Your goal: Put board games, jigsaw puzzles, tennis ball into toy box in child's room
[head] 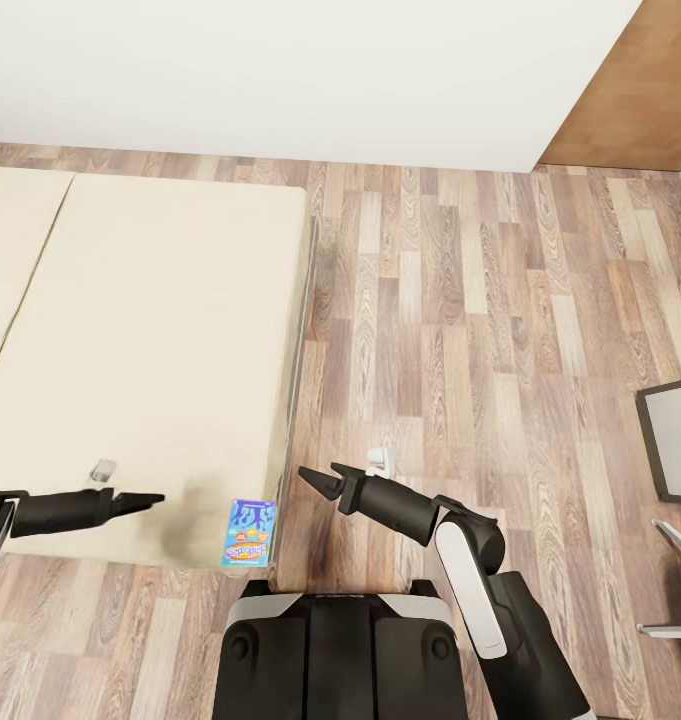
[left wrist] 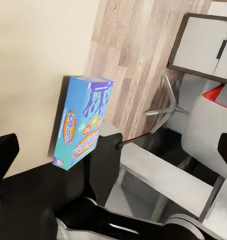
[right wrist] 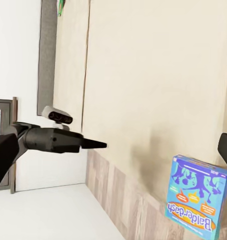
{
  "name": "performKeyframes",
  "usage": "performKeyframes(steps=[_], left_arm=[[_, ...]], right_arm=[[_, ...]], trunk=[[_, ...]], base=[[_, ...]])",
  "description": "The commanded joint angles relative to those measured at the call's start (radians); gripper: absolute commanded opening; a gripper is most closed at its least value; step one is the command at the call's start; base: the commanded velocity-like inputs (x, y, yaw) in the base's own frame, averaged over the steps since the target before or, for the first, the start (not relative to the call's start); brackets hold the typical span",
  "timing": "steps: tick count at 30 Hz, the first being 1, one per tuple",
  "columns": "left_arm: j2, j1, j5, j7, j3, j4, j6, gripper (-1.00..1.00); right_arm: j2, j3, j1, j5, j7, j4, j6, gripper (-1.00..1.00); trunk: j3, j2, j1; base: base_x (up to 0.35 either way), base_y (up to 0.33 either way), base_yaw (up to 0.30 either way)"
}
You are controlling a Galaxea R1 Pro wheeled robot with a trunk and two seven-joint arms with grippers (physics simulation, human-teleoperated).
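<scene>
A blue board game [head: 249, 533] with colourful print lies flat on the near right corner of the bed [head: 150, 330], right at its edge. It also shows in the left wrist view [left wrist: 83, 120] and the right wrist view [right wrist: 197, 197]. My left gripper [head: 145, 498] hovers low over the mattress just left of the game, open and empty. My right gripper [head: 315, 480] hangs open over the floor just right of the bed's corner, holding nothing. The table, toy box, jigsaw puzzles and tennis ball are out of view.
Wood-plank floor [head: 460, 300] stretches right of the bed up to a white wall [head: 280, 70]. A dark-framed grey panel [head: 675, 440] and thin metal legs [head: 670, 580] stand at the right. A small green thing [right wrist: 60, 6] lies at the bed's far end.
</scene>
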Motion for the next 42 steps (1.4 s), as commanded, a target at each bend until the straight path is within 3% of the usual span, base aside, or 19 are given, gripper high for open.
performKeyframes(steps=[1,18,42], left_arm=[[0.001,-0.001,-0.011,-0.019,0.006,-0.001,0.009,1.00],[0.007,-0.001,-0.006,-0.020,0.027,-0.001,-0.019,1.00],[0.005,-0.001,-0.007,-0.020,0.027,-0.001,-0.020,1.00]], right_arm=[[0.000,-0.001,0.000,-0.003,0.001,-0.001,0.007,1.00],[0.000,-0.002,0.000,-0.005,0.001,-0.001,0.004,1.00],[0.000,-0.002,0.001,-0.005,0.001,-0.001,-0.001,1.00]], trunk=[[-0.001,-0.001,0.000],[0.001,-0.001,0.000],[0.038,-0.001,0.000]], base=[[0.000,0.000,0.000],[0.000,0.000,0.000],[0.000,0.000,0.000]])
